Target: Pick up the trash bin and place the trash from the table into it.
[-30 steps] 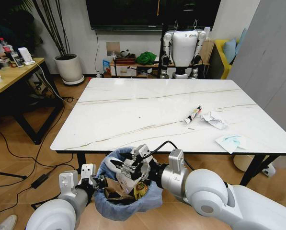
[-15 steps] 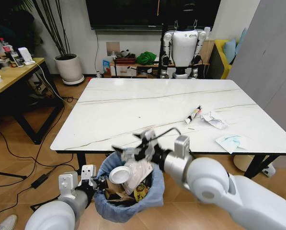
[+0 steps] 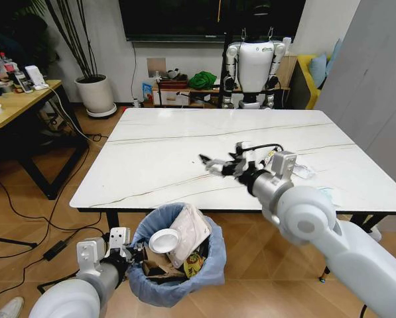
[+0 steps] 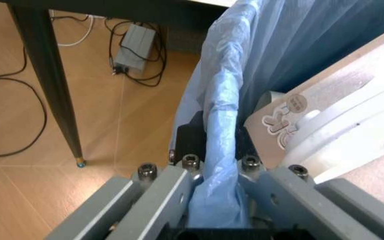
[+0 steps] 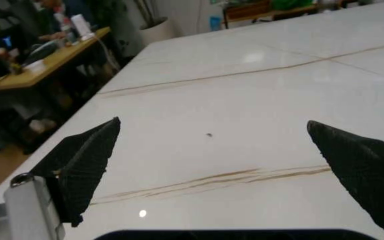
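Two grippers: both at work, one at the bin, one over the table.
Left gripper point(image 4: 213, 200): clenched on the bin's rim, the blue bag pinched between its jaws; low, below the table's near edge.
Right gripper point(image 3: 219, 163): released, fingers spread wide and holding nothing; it hangs over the table, just above the top, near the middle of the near half.
Fingers point(image 5: 85, 159): the right wrist view shows two dark pads far apart with bare marble between them.
Bin point(image 3: 214, 265): held off to the near side of the table, below its edge, leaning a little; lined with a crinkly blue bag.
In the bin: a shallow white bowl point(image 3: 164, 241), a pale flat package point(image 3: 191, 230), brown cardboard point(image 3: 159, 265) and a yellow wrapper point(image 3: 194, 264), piled up to the rim.
Table point(image 3: 164, 152): white marble-look top with thin brown veins, black legs.
Tissue point(image 3: 301, 171): on the table, far right, mostly behind the right arm.
Mask point(image 3: 329, 193): on the table by its right near edge, partly hidden by the right arm.
Wooden desk point(image 3: 15, 101): well apart from the table, to its left.
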